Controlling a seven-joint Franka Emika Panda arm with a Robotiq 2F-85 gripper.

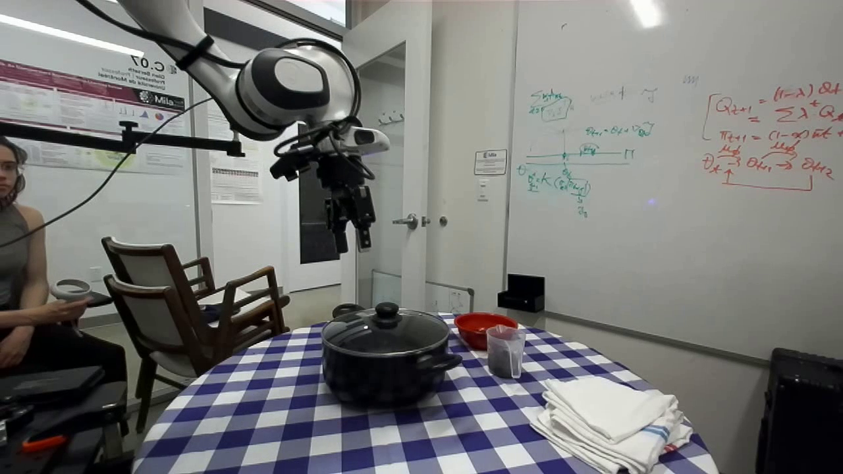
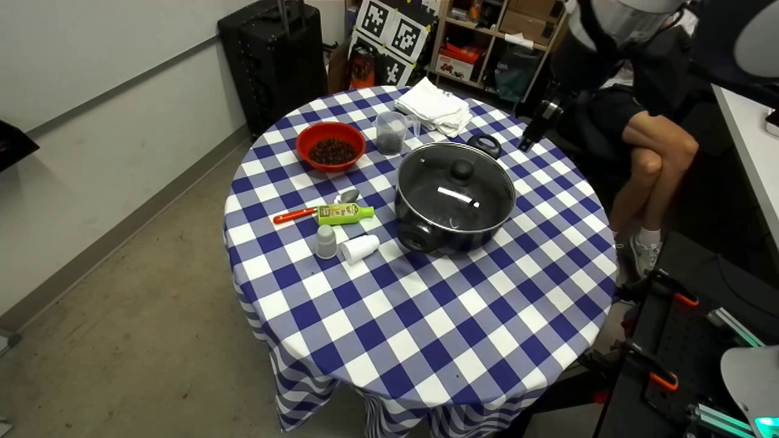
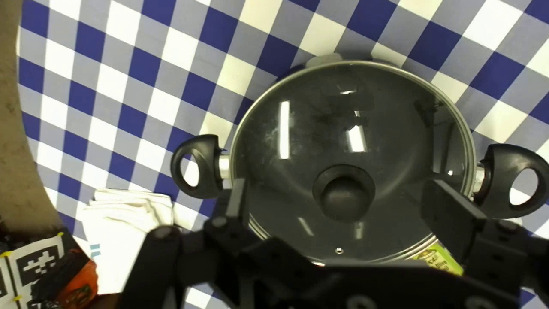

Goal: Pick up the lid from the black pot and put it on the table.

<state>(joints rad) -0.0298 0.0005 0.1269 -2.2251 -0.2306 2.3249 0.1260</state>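
The lid (image 1: 359, 334) is a dark see-through dome with a black centre knob (image 1: 387, 311). It sits on the black pot (image 1: 382, 382), also seen in an exterior view (image 2: 450, 201). The pot stands on the table (image 1: 263, 428) with its blue-and-white checkered cloth. My gripper (image 1: 353, 247) is open and empty, well above the pot and pointing down. In the wrist view its fingers (image 3: 336, 186) are spread wide, with the knob (image 3: 347, 199) framed between them but apart from them. In an exterior view the gripper (image 2: 526, 145) is partly hidden and dark.
A red bowl (image 1: 471, 339) and a measuring cup (image 1: 506, 355) stand beside the pot. Folded white cloths (image 1: 612, 415) lie near the table edge. A green bottle (image 2: 341, 214), red-handled utensil (image 2: 295, 215), grey shaker (image 2: 326, 243) and white cup (image 2: 360, 248) lie or stand near the pot.
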